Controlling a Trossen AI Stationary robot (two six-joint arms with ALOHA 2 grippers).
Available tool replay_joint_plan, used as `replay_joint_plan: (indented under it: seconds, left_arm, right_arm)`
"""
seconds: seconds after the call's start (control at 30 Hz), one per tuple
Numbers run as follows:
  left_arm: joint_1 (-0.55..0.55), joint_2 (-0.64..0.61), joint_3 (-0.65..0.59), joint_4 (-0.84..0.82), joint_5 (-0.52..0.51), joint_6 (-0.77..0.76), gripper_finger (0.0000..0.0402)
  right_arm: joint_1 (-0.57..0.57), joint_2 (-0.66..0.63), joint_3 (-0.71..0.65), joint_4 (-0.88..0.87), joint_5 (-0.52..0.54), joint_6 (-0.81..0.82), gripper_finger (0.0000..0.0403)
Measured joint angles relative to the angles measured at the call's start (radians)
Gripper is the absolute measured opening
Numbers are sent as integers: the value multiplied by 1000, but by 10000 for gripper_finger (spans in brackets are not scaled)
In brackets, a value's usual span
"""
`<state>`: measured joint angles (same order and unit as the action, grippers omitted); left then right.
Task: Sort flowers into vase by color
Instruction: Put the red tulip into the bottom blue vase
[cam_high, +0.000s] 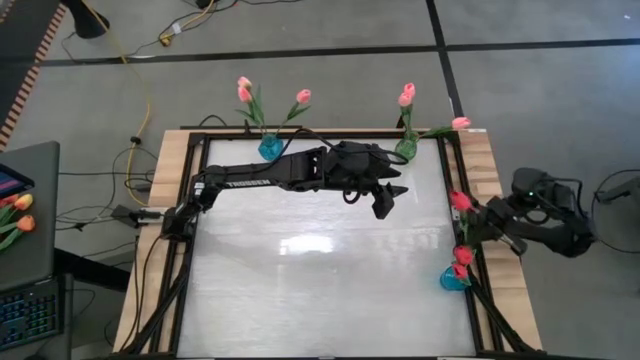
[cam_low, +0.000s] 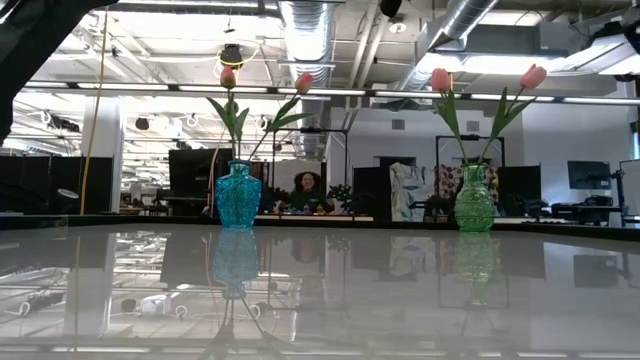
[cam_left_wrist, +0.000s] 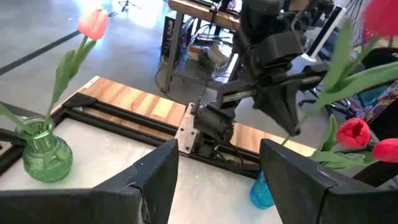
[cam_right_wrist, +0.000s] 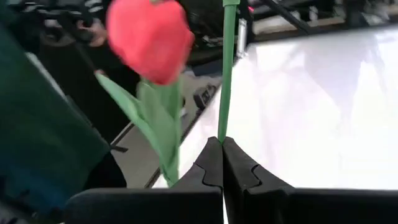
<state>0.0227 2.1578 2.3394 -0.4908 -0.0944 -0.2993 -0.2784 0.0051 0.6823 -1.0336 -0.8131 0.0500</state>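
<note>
From my remote station, the high view showed my left pincer (cam_high: 390, 197) hovering over the far middle of the glossy white surface (cam_high: 320, 270), its fingers spread and grasping nothing. My right pincer (cam_high: 475, 222) hung at the surface's right edge, clenched on a thin green stem (cam_right_wrist: 226, 68); only the right wrist view made that grip plain, the two dark fingers pressed together on the stem with a red tulip head (cam_right_wrist: 149, 38) blurred just beside it.

The flowers stood in three places. A blue vase (cam_high: 269, 147) at the far edge held three pink tulips (cam_high: 245, 92), and a green vase (cam_high: 406, 147) to its right held more pink tulips (cam_high: 407, 95). A second blue vase (cam_high: 454, 278) at the right edge, near my right pincer, carried red tulips (cam_high: 461, 201); the low view did not take it in, showing only the far blue vase (cam_low: 238, 196) and green vase (cam_low: 474, 199) upright and mirrored in the surface, with neither pincer in sight.

The left wrist view looked past its own parted fingers (cam_left_wrist: 152, 180) to the right arm (cam_left_wrist: 280, 68), the green vase (cam_left_wrist: 43, 152) and the red tulips (cam_left_wrist: 354, 132). Orange-and-yellow tulips (cam_high: 20, 212) lay off the surface, far left in the high view.
</note>
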Motion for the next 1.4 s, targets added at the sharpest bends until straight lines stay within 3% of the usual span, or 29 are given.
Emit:
replay_joint_plan:
  seconds: [0.23, 0.47, 0.77, 1.1, 1.4]
  left_arm:
    - [3, 0, 0, -1, 0, 7, 213]
    - [5, 7, 0, 11, 3, -7, 212]
    - [-1, 58, -15, 41, 45, -44, 212]
    - [12, 56, -28, 66, 46, -45, 212]
    - [17, 56, -28, 58, 46, -18, 212]
  right_arm:
    - [-142, 0, 0, -66, -8, 9, 17]
    - [-273, 0, 0, -156, -145, -80, 17]
    - [-404, 0, 0, -250, -233, -203, 17]
    - [-437, 0, 0, -340, -307, -184, 17]
    - [-527, 0, 0, -361, -283, -199, 17]
